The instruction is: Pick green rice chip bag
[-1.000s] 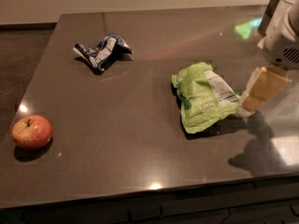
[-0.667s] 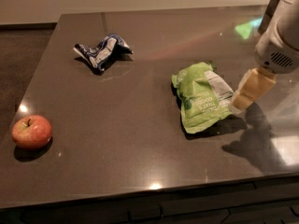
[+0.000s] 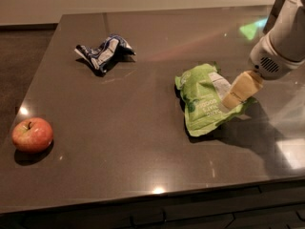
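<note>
The green rice chip bag [image 3: 202, 99] lies flat on the dark table [image 3: 143, 142], right of centre, lime green with a white label panel near its right side. My gripper [image 3: 237, 93], tan tipped on a white arm, comes in from the upper right and sits over the bag's right edge, covering part of the label. Whether it touches the bag is not clear.
A crumpled dark blue and white bag [image 3: 104, 51] lies at the back left. A red apple [image 3: 32, 134] sits near the front left edge. The table's front edge runs along the bottom; dark floor lies to the left.
My gripper has moved left and down, from beside the bag's right edge to over it. The bag, the apple and the blue bag have not moved.
</note>
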Robot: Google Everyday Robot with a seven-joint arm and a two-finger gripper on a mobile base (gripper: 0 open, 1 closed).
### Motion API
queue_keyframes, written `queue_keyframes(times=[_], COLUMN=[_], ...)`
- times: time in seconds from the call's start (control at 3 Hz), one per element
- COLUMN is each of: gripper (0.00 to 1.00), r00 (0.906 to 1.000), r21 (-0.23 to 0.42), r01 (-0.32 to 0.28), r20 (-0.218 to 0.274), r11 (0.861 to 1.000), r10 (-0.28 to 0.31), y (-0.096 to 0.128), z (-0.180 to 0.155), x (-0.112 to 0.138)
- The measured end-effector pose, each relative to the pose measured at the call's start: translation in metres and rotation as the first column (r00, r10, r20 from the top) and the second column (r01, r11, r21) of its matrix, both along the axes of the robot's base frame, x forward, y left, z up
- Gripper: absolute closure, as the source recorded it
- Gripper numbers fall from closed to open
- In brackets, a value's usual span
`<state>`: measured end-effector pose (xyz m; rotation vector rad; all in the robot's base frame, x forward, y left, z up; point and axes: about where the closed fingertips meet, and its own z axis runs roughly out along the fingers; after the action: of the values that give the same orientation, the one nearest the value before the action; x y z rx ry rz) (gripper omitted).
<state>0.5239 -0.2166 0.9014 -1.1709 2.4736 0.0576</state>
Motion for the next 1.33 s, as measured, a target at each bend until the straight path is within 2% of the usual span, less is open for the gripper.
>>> queue_keyframes(times=[0.67, 1.0, 1.33], gripper=[0.00, 0.00, 0.18], r00=[0.9985, 0.9966, 0.9951], r21=[0.120, 0.146, 0.170], r01=[0.048, 0.073, 0.088], r20=[-0.032, -0.049, -0.060], r11=[0.992, 0.987, 0.982], r10=[-0.045, -0.067, -0.078], y=[0.020, 0.022, 0.024], z=[-0.017, -0.024, -0.026], x=[0.016, 0.020, 0.022])
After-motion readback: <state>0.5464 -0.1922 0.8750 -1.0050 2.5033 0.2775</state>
